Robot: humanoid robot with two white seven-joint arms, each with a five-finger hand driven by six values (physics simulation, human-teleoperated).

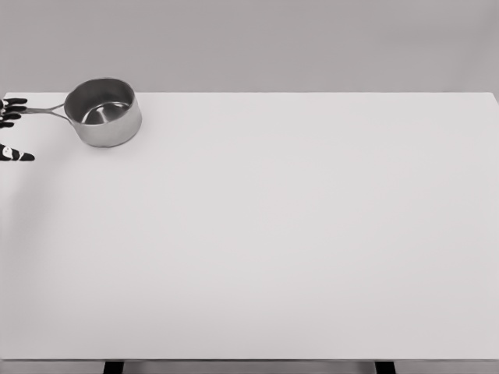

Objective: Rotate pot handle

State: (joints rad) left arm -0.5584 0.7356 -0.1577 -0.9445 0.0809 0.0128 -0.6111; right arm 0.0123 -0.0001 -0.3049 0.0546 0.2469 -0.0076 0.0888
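The left robot hand (11,125), mostly cropped at the edge, seems spread around the handle (43,110); the pot (103,111) sits just right of it on the counter (273,234).

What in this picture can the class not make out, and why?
- Left hand, head view: the picture's left edge cuts it off; only dark fingertips show, so its grip on the pot handle is unclear.
- Right hand: out of view.
- Pot floor: near wall hides part.
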